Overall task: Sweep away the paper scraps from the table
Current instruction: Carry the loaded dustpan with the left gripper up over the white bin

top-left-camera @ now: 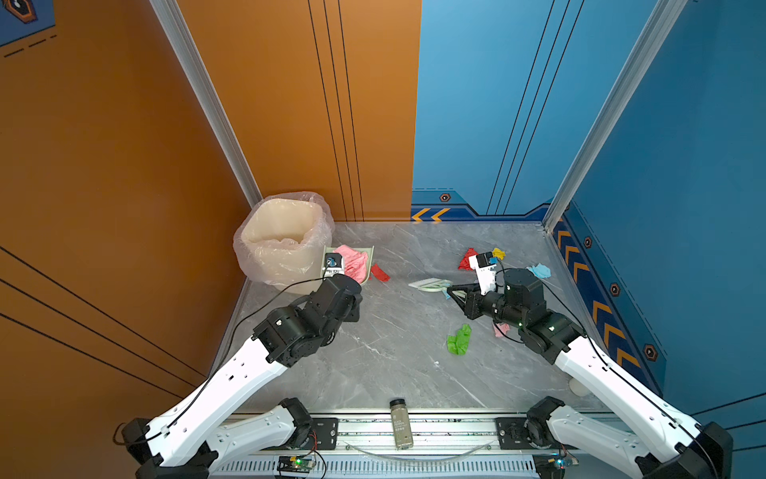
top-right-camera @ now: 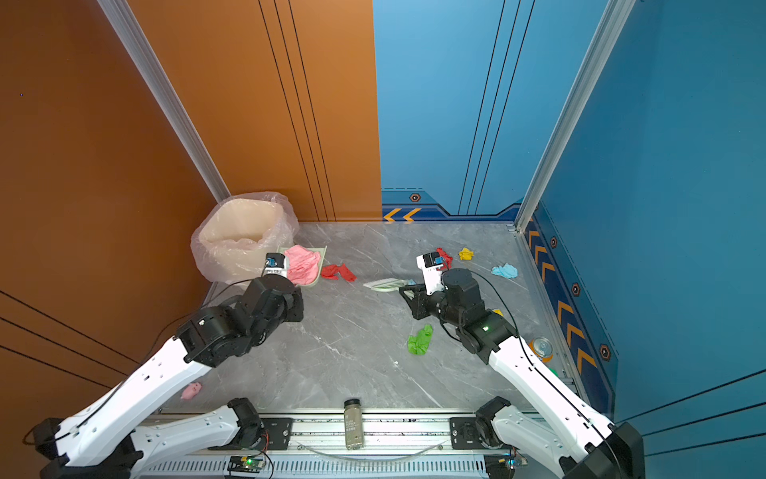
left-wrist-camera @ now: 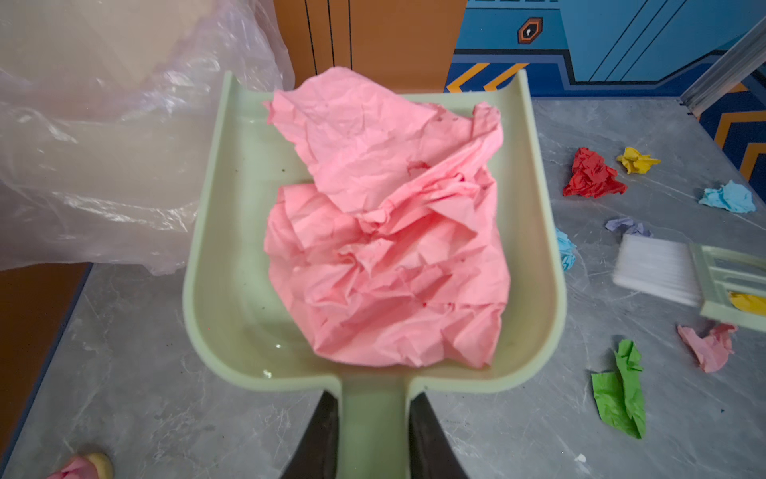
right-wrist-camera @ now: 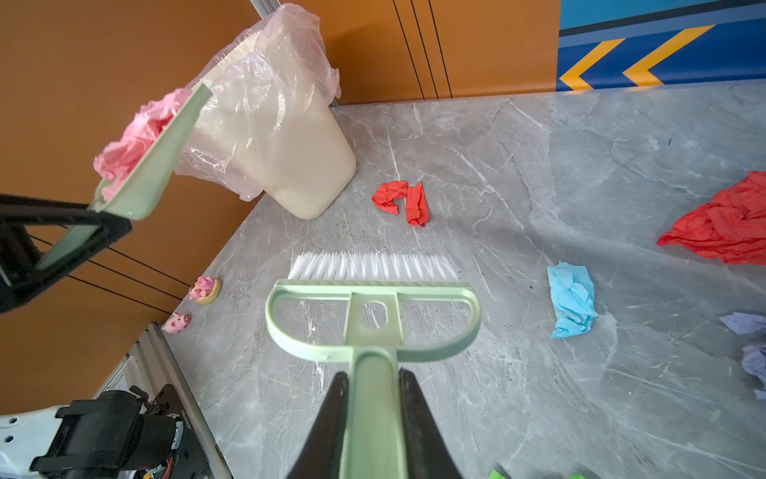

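The left claw (left-wrist-camera: 373,414) is clamped on the handle of the green dustpan (left-wrist-camera: 224,257). It holds the dustpan up off the counter (top-left-camera: 393,373), right beside the bin (top-left-camera: 286,232). 1 big pink paper wad (left-wrist-camera: 385,232) sits in the dustpan. The right claw (right-wrist-camera: 373,385) is clamped on the brush (right-wrist-camera: 373,298) handle. Other paper scraps (right-wrist-camera: 402,201), red, blue, yellow and green, lie on the counter.
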Robot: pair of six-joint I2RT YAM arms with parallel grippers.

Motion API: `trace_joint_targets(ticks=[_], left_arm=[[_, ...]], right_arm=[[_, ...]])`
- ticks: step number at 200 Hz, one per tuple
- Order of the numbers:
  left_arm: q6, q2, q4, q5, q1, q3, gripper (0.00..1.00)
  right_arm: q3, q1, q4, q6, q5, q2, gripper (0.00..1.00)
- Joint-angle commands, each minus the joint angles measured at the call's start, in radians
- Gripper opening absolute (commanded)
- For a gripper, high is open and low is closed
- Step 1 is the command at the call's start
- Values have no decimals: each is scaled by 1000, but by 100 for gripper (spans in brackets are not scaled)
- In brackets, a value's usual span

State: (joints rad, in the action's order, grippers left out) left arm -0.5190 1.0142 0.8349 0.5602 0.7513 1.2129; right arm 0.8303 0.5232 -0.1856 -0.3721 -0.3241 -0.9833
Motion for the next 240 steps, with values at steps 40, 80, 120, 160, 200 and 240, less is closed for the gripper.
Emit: trace_joint_targets(ticks=[40, 80, 120, 160, 200, 240], left_arm=[[118, 93, 73, -72, -159, 228, 0], [142, 159, 92, -157, -310, 352, 0], [139, 242, 94, -277, -474, 446, 0], [116, 332, 89, -391, -592, 517, 0], [85, 403, 44, -533, -693, 551, 0], [29, 454, -31, -730, -789, 537, 0]], right_arm=[[-39, -9, -11, -13, -45, 47, 0], [-69, -16, -14, -11, -46, 89, 0], [-86, -31, -38, 5, -41, 120, 0], [-66, -58, -101, 36, -27, 128, 0], [-67, -77, -105, 32, -16, 129, 0], [-62, -78, -75, 14, -6, 90, 0]])
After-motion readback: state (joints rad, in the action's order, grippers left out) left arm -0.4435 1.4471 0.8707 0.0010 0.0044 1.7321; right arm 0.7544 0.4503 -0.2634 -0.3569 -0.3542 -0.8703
